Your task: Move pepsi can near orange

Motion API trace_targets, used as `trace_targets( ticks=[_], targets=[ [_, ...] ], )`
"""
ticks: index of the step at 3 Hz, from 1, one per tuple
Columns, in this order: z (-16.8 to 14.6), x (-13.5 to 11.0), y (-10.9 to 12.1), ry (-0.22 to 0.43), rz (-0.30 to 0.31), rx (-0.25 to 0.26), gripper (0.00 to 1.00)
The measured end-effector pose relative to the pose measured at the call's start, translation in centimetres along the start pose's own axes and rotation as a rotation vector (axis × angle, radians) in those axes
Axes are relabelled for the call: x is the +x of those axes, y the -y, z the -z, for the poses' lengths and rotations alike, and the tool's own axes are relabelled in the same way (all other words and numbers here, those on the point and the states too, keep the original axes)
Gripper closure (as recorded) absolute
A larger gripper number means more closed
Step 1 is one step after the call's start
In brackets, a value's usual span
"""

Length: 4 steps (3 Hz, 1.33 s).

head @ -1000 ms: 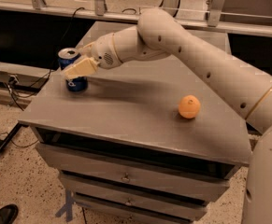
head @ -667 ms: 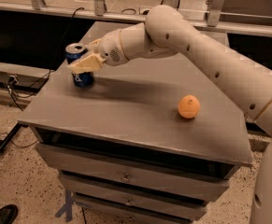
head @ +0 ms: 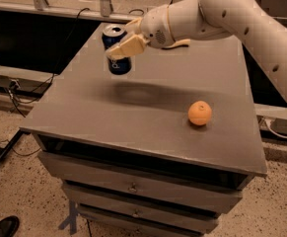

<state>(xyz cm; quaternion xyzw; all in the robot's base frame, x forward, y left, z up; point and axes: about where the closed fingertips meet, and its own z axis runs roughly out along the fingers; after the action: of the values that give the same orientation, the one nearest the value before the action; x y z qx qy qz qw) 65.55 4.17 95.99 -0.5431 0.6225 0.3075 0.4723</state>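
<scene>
The pepsi can [head: 116, 47] is dark blue with a silver top and hangs upright in the air above the left middle of the grey table [head: 148, 117], its shadow on the top below it. My gripper [head: 124, 43] is shut on the can, one cream finger [head: 127, 47] across its front. The orange [head: 199, 113] sits on the table at the right front, well apart from the can.
The table is a drawer cabinet with handles on its front [head: 133, 187]. A metal rail and dark shelf run behind at the left [head: 44, 14]. Cables lie on the speckled floor at the left [head: 10, 90]. A black shoe shows at the bottom left [head: 0, 227].
The gripper has lifted the can off the table's left rear and carried it up and to the right, toward the orange. The orange has not moved.
</scene>
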Motion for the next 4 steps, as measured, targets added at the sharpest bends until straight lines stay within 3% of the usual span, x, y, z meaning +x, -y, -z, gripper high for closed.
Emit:
trace_targets(
  ticks=[1,2,4],
  targets=[
    [-0.2,0.1,0.0,0.000,-0.002,0.000,1.00],
    [2.0,1.1,1.3,-0.015,-0.025,0.036,1.00],
    [12.4,2.8,3.1,-0.022,-0.086,0.187,1.00]
  ],
)
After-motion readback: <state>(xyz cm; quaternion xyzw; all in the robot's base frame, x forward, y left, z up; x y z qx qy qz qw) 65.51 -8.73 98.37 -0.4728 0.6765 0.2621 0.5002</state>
